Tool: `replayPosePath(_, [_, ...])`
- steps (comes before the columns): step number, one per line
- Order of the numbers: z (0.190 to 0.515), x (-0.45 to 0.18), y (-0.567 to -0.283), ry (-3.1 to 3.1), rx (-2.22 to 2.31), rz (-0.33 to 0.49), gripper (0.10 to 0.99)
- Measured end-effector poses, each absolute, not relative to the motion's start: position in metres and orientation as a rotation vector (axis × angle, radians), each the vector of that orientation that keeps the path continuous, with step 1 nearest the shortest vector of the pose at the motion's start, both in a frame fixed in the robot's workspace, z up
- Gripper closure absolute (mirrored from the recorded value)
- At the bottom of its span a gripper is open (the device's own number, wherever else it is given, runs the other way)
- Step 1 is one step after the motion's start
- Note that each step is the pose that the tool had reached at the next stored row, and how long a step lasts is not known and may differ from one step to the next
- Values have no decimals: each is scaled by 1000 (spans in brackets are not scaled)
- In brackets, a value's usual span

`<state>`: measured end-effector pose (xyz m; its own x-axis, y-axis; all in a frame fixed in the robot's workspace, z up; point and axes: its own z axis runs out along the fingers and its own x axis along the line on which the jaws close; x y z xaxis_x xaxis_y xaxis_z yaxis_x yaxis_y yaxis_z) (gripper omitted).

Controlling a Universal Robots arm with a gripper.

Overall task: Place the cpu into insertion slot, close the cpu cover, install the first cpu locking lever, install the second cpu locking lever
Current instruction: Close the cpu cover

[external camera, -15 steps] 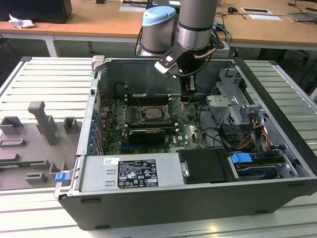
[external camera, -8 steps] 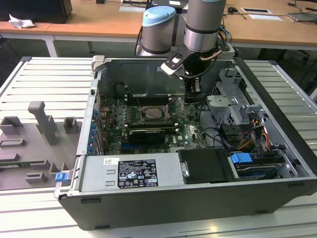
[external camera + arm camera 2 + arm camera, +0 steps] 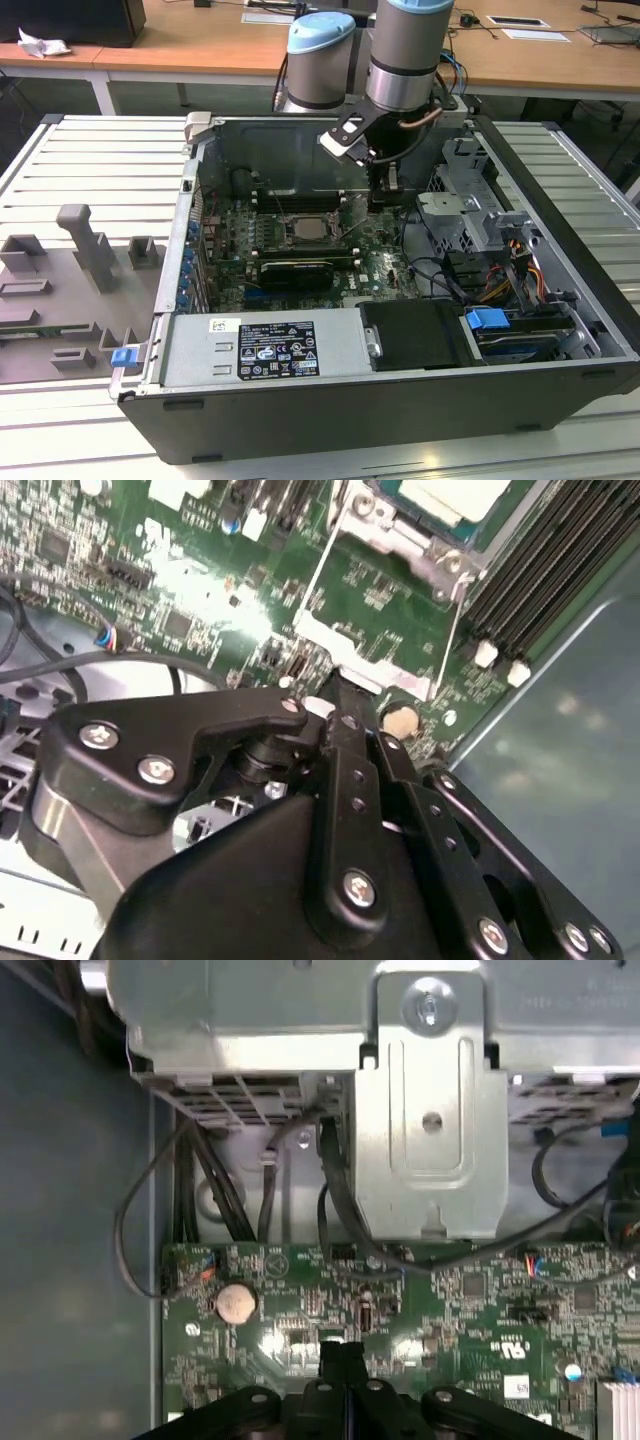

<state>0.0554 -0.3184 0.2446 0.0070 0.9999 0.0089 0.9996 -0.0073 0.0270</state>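
In the second wrist view, the pincer (image 3: 340,692), tips pressed together and empty, was pointed down at the motherboard (image 3: 180,600) beside the open cpu cover. Cover closing was judged in hand, a push being called for. Beyond, the cpu (image 3: 455,492) was seated in the insertion slot (image 3: 293,228), uncovered.

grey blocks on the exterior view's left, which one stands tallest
The grey post with the wide cap, at the group's back; the other blocks around it are low.

A pale slatted table (image 3: 80,165) carries the open computer case (image 3: 330,415). Grey moulded holders (image 3: 88,245) lie beside the case, on the exterior view's left.
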Motion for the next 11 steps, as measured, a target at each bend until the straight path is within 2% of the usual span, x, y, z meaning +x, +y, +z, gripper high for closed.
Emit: replayPosePath(11, [245,47,-318,2204,2220,40,980])
